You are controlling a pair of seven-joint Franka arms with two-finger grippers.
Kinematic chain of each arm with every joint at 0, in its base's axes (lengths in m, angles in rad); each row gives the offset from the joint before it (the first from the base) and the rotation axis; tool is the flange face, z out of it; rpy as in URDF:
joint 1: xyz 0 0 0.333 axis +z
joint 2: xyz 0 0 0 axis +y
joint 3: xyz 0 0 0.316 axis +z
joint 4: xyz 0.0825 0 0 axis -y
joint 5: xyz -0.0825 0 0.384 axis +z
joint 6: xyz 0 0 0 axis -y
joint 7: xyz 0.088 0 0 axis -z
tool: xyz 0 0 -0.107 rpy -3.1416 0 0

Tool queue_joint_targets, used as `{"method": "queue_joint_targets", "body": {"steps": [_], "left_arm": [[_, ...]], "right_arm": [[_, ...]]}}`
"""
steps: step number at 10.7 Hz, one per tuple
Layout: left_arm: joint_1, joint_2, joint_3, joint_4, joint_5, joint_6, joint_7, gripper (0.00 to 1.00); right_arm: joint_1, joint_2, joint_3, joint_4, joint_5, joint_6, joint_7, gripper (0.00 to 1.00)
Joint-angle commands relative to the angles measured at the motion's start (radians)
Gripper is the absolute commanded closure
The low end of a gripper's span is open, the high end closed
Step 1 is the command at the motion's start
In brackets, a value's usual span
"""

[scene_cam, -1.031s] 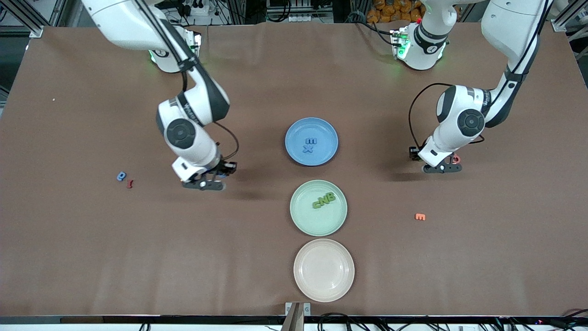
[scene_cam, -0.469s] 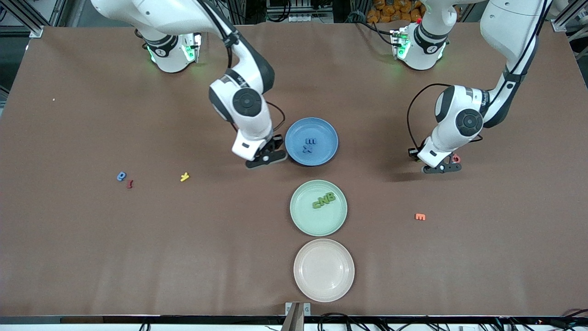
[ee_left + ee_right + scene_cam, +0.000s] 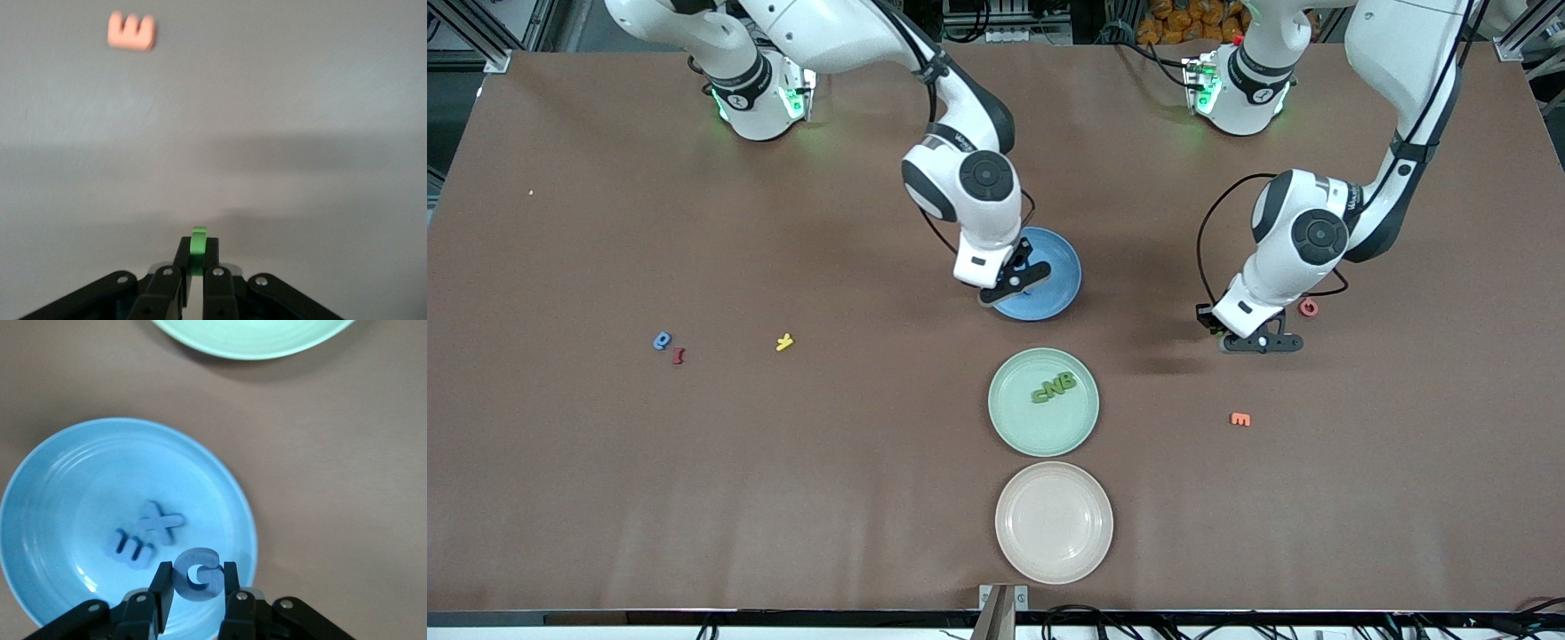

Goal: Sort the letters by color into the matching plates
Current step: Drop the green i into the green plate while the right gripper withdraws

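My right gripper (image 3: 1011,284) (image 3: 196,572) is shut on a blue letter G (image 3: 181,579) and holds it low over the blue plate (image 3: 1060,267) (image 3: 67,473). Two blue letters, an X (image 3: 160,521) and an E (image 3: 130,550), lie in that plate. My left gripper (image 3: 1258,343) (image 3: 199,248) is shut on a green letter (image 3: 197,239) above bare table, toward the left arm's end. The mint green plate (image 3: 1040,431) (image 3: 253,337) holds three green letters (image 3: 1054,388). One more blue letter (image 3: 662,340) lies toward the right arm's end.
A cream-white plate (image 3: 1054,560) lies nearest the front camera. A red letter (image 3: 679,356) lies beside the loose blue one, with a yellow letter (image 3: 784,341) not far off. An orange letter (image 3: 1240,419) (image 3: 131,31) and a red letter (image 3: 1308,308) lie by my left gripper.
My right gripper has carried the blue G from beside the yellow letter to over the blue plate. My left gripper has lifted away from the red letter, holding the green letter.
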Motion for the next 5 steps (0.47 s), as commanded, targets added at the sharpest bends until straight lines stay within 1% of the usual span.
{"method": "queue_joint_targets", "body": {"steps": [1, 2, 3, 5], "left_arm": [[-0.100, 0.072, -0.003, 0.191, -0.018, -0.089, -0.125, 1.00], [-0.134, 0.100, -0.003, 0.263, -0.018, -0.132, -0.168, 1.00], [-0.156, 0.129, -0.003, 0.328, -0.017, -0.166, -0.223, 1.00], [-0.206, 0.178, -0.003, 0.411, -0.018, -0.171, -0.306, 1.00]], "right_arm": [[0.035, 0.053, 0.011, 0.065, 0.000, -0.023, -0.003, 0.46], [0.033, 0.050, 0.015, 0.063, 0.009, -0.024, -0.004, 0.00], [0.027, 0.050, 0.016, 0.063, 0.009, -0.040, -0.009, 0.00], [0.007, 0.033, 0.016, 0.063, 0.007, -0.087, -0.053, 0.00]]}}
